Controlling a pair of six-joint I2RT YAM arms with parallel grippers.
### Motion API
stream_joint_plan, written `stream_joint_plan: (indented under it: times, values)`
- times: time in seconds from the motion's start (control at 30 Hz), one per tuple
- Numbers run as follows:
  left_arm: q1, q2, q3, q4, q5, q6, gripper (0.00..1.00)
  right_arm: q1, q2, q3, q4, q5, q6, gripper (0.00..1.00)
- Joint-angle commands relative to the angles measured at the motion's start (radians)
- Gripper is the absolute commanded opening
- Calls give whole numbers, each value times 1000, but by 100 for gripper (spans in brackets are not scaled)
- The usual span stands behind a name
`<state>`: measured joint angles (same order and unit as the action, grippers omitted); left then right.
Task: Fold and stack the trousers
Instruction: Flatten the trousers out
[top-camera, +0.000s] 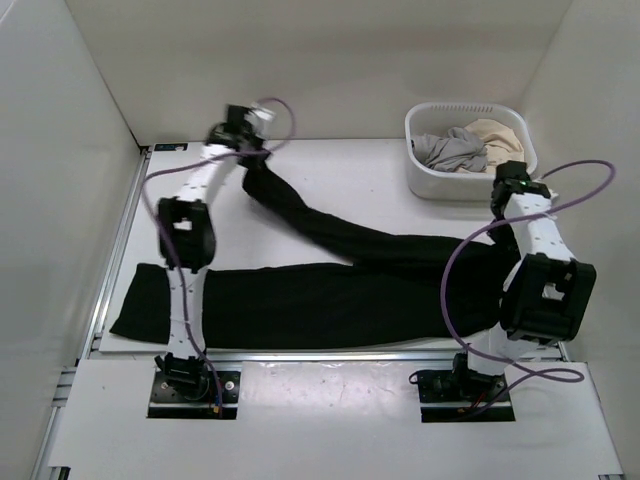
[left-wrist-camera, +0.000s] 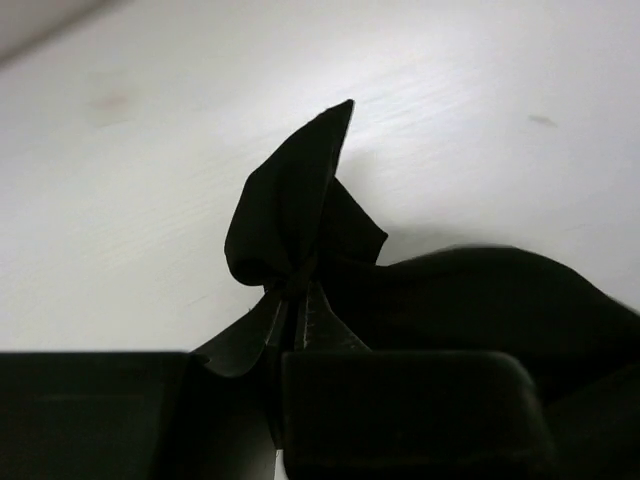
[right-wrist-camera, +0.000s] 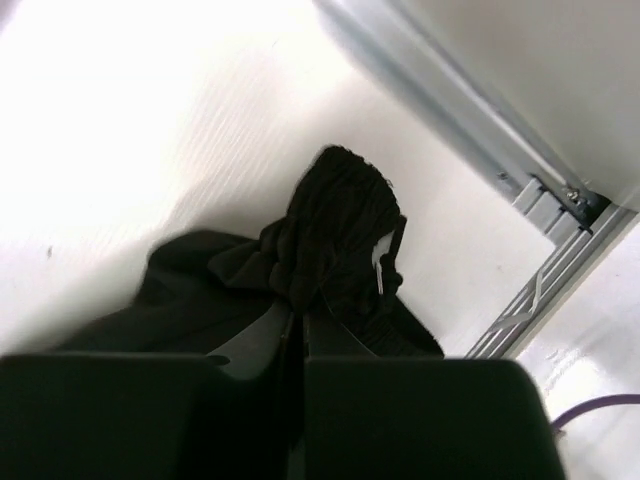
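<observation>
The black trousers (top-camera: 330, 290) lie spread across the table. One leg runs along the near edge toward the left. The other leg slants up to the far left, where my left gripper (top-camera: 248, 158) holds its end. In the left wrist view the left gripper (left-wrist-camera: 297, 292) is shut on a pinched fold of the black hem (left-wrist-camera: 290, 200), lifted a little off the white tabletop. In the right wrist view my right gripper (right-wrist-camera: 298, 308) is shut on the bunched waistband (right-wrist-camera: 345, 230), which has a white label, near the table's right edge.
A white basket (top-camera: 420, 175) stands at the back right with a grey garment (top-camera: 450, 150) and a beige garment (top-camera: 495, 135) in it. A metal rail (right-wrist-camera: 540, 200) borders the table on the right. White walls enclose the table on three sides.
</observation>
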<state>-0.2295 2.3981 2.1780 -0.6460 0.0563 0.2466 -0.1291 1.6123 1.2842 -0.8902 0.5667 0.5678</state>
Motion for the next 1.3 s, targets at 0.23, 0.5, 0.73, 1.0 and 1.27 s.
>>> stream_joint_plan:
  times: [0.23, 0.5, 0.73, 1.0, 1.27]
  values:
    - [237, -559, -372, -205, 25, 62, 14, -52, -170, -83, 93, -56, 6, 0]
    - [321, -606, -684, -277, 57, 31, 14, -52, -206, -221, 142, -169, -3, 0]
    - [331, -522, -618, -322, 70, 31, 25, -32, -226, -263, 171, -228, -3, 0]
    - [349, -522, -658, -342, 34, 31, 34, -32, -241, -312, 73, -275, -92, 54]
    - [349, -597, -748, -351, 83, 19, 30, -32, -341, -169, 62, -292, -89, 91]
